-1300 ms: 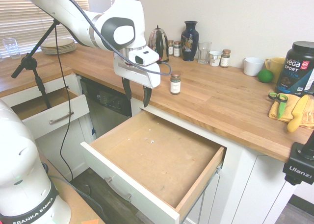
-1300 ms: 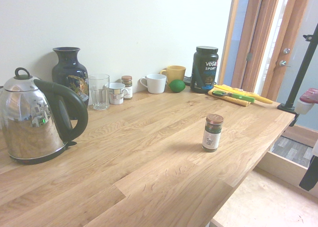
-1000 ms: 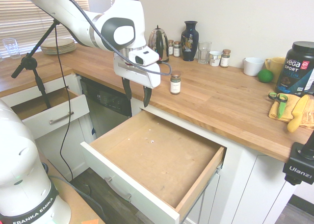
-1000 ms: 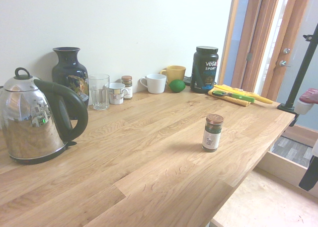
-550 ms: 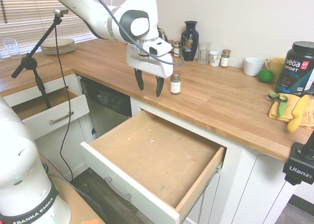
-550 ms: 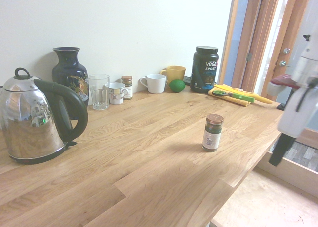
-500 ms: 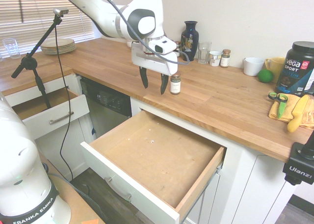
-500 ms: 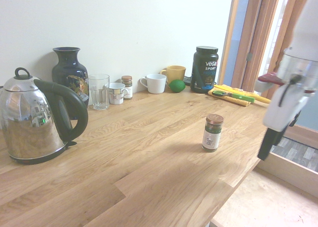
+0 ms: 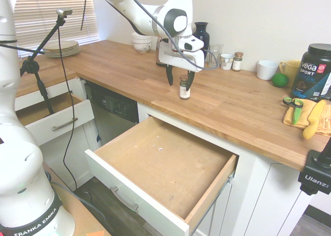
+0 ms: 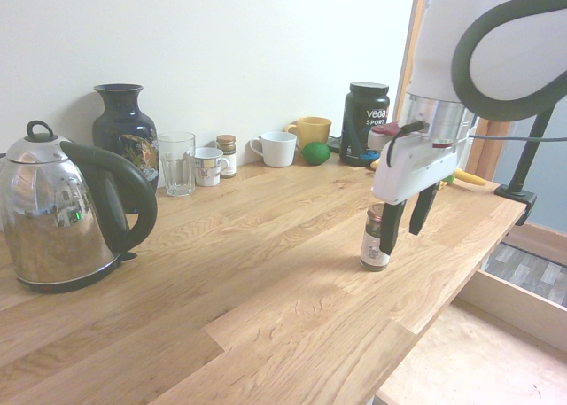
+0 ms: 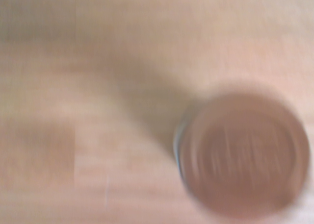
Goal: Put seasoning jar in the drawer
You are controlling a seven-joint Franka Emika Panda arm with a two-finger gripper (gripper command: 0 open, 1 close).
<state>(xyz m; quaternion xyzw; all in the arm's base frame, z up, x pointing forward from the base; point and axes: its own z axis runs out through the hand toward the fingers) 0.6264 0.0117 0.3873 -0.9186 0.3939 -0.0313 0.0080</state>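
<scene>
We see the gripper (image 9: 179, 81) pointing down over the seasoning jar (image 9: 184, 88), its jaws parted but not yet around the lid. The jar stands upright on the counter (image 9: 227, 109), near its front edge, above the open drawer (image 9: 165, 163).

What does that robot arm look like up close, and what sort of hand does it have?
The arm is glossy white with rounded joints showing dark grey discs, and black cables run along it. Its gripper is a white block with two slim black fingers.
</scene>
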